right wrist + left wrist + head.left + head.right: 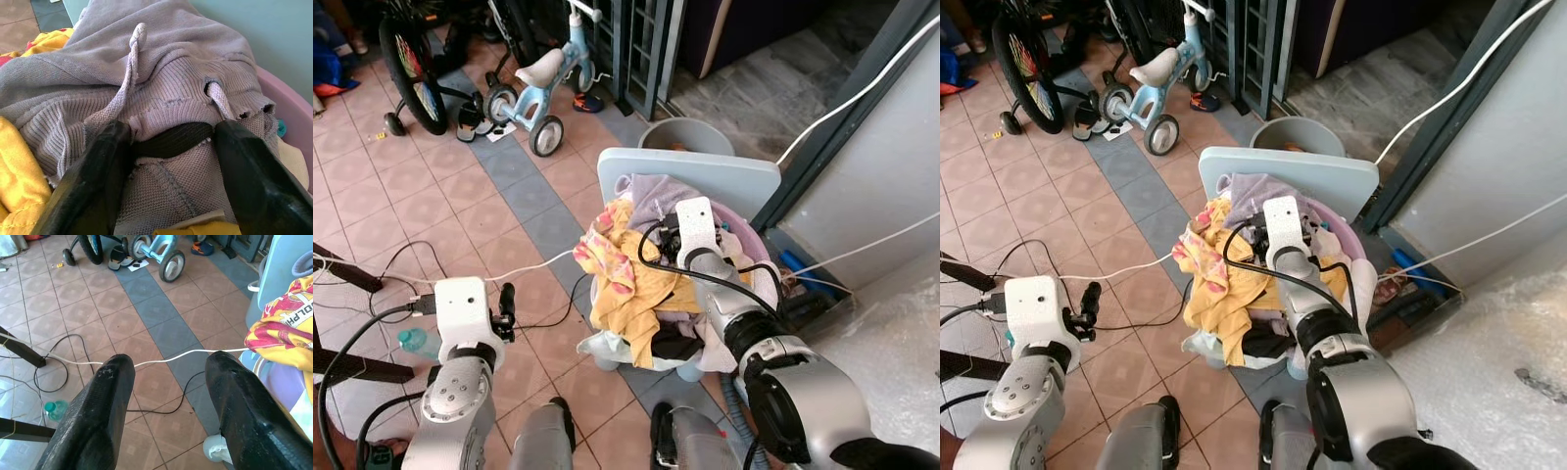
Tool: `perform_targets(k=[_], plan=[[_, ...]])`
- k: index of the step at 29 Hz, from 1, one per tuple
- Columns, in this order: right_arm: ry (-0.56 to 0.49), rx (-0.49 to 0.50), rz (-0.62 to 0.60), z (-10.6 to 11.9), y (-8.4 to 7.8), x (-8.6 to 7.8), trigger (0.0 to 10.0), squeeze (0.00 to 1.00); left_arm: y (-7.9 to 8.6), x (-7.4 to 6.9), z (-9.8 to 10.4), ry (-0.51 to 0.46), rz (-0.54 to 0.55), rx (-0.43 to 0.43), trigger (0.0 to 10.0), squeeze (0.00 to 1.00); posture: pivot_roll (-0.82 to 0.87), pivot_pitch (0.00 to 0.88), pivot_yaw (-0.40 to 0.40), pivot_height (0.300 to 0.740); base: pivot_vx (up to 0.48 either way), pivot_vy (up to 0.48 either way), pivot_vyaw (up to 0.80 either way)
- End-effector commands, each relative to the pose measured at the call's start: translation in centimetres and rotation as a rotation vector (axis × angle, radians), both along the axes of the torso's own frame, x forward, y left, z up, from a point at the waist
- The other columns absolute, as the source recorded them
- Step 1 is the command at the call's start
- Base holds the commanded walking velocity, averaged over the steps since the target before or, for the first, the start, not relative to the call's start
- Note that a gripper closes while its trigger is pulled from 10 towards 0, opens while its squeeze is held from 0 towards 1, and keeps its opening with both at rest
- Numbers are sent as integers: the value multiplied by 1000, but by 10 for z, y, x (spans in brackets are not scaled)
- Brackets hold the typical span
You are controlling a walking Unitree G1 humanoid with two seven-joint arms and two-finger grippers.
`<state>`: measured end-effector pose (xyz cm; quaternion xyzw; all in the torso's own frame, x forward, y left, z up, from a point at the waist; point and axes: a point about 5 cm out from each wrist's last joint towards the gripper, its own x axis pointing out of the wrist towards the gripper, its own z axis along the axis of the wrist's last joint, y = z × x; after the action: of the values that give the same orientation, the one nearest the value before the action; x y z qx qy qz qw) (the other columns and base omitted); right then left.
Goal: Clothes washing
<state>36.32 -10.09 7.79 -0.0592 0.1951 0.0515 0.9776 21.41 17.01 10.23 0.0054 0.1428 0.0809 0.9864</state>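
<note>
A pink laundry basket (756, 247) stands on a pale blue plastic chair, heaped with clothes. A yellow printed garment (625, 284) hangs over its near side, and a lilac knit garment (171, 73) with a drawstring lies on top at the back. My right gripper (173, 133) reaches into the basket, open. Its fingers (105, 161) press on the lilac waistband, one on each side of a dark fold. Left of the basket, my left gripper (168, 367) hovers open over the floor with nothing in it, also seen as the left gripper (506, 305) in the left eye view.
The pale blue backrest of the chair rises behind the basket, with a grey bucket (685, 135) beyond it. A white cable (161, 357) and black cables cross the floor. A tricycle (543, 88) and bicycle wheel (411, 73) stand at the back left. A grey appliance wall (891, 176) is on the right.
</note>
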Motion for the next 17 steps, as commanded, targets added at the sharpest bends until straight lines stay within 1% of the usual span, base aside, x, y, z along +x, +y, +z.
perform_targets(k=[1,5,10,14,17], plan=[[70,28,-10,-12,-2,-6,0,0,2,-2,-5,24,19,8,10000,0,182,203,-21,740,0,0,0],[106,71,-10,-20,-1,-11,0,0,1,1,-5,18,17,8,10000,0,176,195,-21,740,0,0,0],[136,114,-32,-27,-7,-16,0,0,-1,7,-6,10,13,9,10000,0,162,182,-22,740,0,0,0],[142,123,-32,-28,-7,-16,0,0,-1,8,-6,9,13,8,10000,0,158,179,-22,740,0,0,0],[150,155,-34,-29,-7,-16,0,0,-2,10,-7,6,4,10,10000,0,156,171,-21,740,0,0,0]])
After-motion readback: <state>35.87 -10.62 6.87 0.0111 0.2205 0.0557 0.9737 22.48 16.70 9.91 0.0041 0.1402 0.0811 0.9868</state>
